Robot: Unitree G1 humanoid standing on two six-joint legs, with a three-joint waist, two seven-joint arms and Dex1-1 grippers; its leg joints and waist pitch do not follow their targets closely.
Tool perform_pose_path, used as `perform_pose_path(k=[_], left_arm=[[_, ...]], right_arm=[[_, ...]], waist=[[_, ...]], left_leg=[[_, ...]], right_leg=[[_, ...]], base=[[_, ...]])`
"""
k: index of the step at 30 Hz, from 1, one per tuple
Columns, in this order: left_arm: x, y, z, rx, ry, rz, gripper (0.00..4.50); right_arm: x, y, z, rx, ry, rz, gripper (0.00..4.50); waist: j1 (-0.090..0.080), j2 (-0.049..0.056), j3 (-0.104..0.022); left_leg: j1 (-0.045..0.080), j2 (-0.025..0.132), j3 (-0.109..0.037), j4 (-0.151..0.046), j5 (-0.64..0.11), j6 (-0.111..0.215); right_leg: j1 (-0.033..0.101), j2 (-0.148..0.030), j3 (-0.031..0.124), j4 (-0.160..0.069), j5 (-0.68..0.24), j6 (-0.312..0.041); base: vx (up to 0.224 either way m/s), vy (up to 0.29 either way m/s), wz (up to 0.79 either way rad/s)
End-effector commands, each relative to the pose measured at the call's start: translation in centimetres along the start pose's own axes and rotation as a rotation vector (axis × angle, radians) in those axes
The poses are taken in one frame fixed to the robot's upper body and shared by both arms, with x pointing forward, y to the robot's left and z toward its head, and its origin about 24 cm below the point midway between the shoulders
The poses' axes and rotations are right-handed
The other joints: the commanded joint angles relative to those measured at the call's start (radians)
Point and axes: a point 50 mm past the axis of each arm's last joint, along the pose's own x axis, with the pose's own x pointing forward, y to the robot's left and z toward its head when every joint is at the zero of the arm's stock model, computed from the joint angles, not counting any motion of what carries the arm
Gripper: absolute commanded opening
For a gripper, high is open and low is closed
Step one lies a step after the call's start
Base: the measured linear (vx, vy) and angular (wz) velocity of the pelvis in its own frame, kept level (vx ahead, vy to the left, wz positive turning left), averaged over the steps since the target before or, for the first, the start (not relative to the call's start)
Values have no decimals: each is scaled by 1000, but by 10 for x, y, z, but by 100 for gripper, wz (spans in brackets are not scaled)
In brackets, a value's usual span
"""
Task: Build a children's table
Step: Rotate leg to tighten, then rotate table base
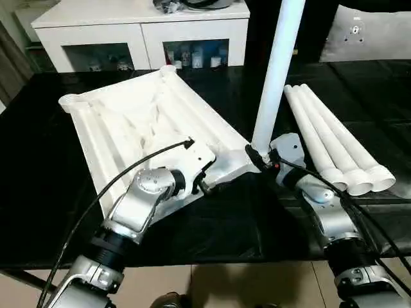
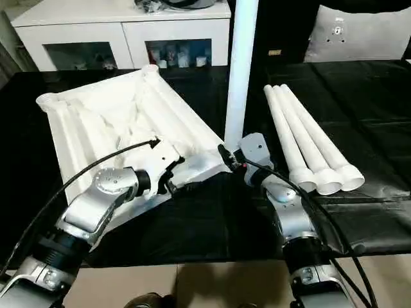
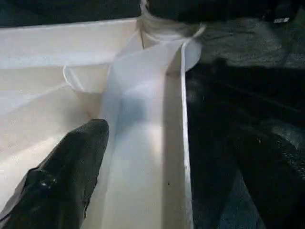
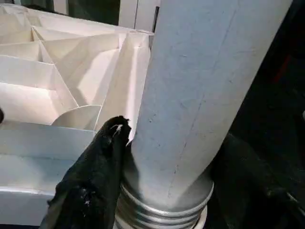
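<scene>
The children's table top (image 1: pixel 128 122) lies upside down on the black work table, ribbed underside up. One white leg (image 1: pixel 276 70) stands upright in its near right corner socket (image 3: pixel 167 28). My right gripper (image 1: pixel 260 157) is shut on that leg just above its base, one black finger (image 4: pixel 95 176) pressed on each side and a ribbed collar (image 4: pixel 162 205) showing below. My left gripper (image 1: pixel 204 184) is open and straddles the top's near rim (image 3: pixel 183 143), with one finger (image 3: pixel 71 181) inside the rim and the other outside. Three more legs (image 1: pixel 334 141) lie side by side to the right.
A white cabinet (image 1: pixel 141 32) with glass-fronted shelves stands behind the black work table (image 1: pixel 38 192). A grey cushion-like object (image 1: pixel 372 32) sits at the back right. The table's front edge runs just below my forearms.
</scene>
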Motion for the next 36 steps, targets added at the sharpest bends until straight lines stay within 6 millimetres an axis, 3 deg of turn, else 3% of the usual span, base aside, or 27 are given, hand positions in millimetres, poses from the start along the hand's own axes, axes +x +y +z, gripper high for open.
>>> perform_pose_path(k=[1,6,8,12,13,15,16,19,20,25,28,36], left_arm=[[-1,0,2,20,-5,4,444],[-1,0,0,26,-2,5,444],[-1,-1,-1,26,1,6,444],[-1,-1,-3,28,8,11,444],[-1,-1,-4,29,10,12,450],[-2,-2,-4,31,10,13,450],[-2,-3,-3,29,6,9,417],[-2,-6,3,-3,-32,-25,413],[-2,-7,6,-16,-49,-37,385],[-2,-10,12,-11,-69,-60,362],[-2,-8,10,-4,-58,-46,325],[-18,6,10,-41,-87,43,325]], right_arm=[[-1,1,3,-67,-20,6,323],[-2,-1,3,62,-57,-25,323],[-3,-3,5,134,-93,-43,323],[-4,1,4,288,-105,-3,323],[-5,4,3,298,-100,16,305],[-8,10,-1,300,-78,67,359],[-9,12,-3,281,-66,80,370],[-10,13,-5,271,-58,84,363],[-10,13,-6,273,-59,82,416],[-11,9,-1,257,-77,72,432],[-13,8,0,247,-77,73,450],[-31,4,8,254,-124,61,450]], waist=[[-1,-18,-80],[-1,-17,-79],[-1,-13,-80],[-2,-14,-81],[-1,-13,-81],[1,-13,-80],[1,-14,-81],[0,-15,-80],[1,-15,-79],[0,-15,-78],[0,-15,-78],[5,-16,-80]], left_leg=[[34,68,-37,-75,-265,74],[36,69,-38,-78,-300,59],[36,70,-40,-78,-294,63],[37,70,-39,-79,-295,68],[36,70,-40,-79,-295,72],[36,72,-40,-80,-294,67],[36,71,-40,-79,-290,62],[36,70,-39,-81,-303,49],[37,71,-39,-81,-312,45],[36,70,-39,-81,-314,46],[36,69,-40,-81,-311,43],[37,71,-41,-81,-300,49]], right_leg=[[41,-40,42,-64,-188,-200],[39,-40,43,-68,-232,-188],[40,-41,43,-65,-210,-190],[41,-37,42,-63,-185,-196],[42,-38,42,-62,-185,-196],[40,-39,42,-63,-189,-193],[41,-40,42,-62,-186,-192],[40,-42,42,-64,-210,-195],[40,-43,42,-65,-223,-196],[38,-41,43,-67,-226,-194],[39,-39,42,-67,-235,-179],[40,-40,43,-65,-216,-173]], base=[[0,0,0],[0,0,0],[0,0,0],[0,0,0],[0,0,0],[0,0,0],[0,0,0],[0,0,0],[0,0,0],[0,0,0],[0,0,0],[0,0,0]])
